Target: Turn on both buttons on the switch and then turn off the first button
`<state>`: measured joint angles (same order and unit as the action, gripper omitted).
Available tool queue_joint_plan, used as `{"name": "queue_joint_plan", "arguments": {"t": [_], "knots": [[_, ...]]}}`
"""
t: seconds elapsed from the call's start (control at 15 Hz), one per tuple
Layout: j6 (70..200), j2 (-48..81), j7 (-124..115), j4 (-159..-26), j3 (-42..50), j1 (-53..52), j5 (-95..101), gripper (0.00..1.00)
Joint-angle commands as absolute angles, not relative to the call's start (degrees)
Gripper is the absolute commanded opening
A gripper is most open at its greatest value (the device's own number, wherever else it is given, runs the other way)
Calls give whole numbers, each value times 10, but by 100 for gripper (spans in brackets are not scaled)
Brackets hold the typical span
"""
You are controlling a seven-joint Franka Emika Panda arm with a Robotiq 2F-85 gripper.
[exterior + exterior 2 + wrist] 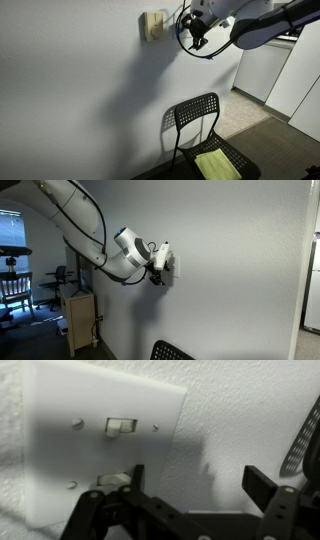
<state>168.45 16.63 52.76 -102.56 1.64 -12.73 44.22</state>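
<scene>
The switch (pixel 60 450) is a white wall plate with screws and two small toggle levers, seen close up in the wrist view. One lever (pixel 120 426) is in plain sight. The second lever (pixel 110 479) sits right beside my left finger and is partly hidden by it. My gripper (pixel 200 485) is open and empty, close to the wall, with most of its span over bare wall beside the plate. In both exterior views the switch (pixel 153 25) (pixel 173 260) is high on the wall with the gripper (pixel 195 37) (pixel 160 272) next to it.
A black mesh chair (pixel 200 125) with a yellow-green cloth (pixel 217 165) on its seat stands below the switch; its top shows too (pixel 170 350). White cabinets (pixel 262 70) stand to one side. A wooden cabinet (pixel 80 320) stands behind the arm.
</scene>
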Motion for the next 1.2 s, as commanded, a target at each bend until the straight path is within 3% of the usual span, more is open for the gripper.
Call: {"name": "queue_joint_plan", "arguments": {"t": [0.0,0.87,1.13], "knots": [[1667,154,518,-1007,32,-141,478,100],[1624,136,512,-1006,32,-150,513,100],[1613,136,495,-1017,-13,-108,506,100]]}}
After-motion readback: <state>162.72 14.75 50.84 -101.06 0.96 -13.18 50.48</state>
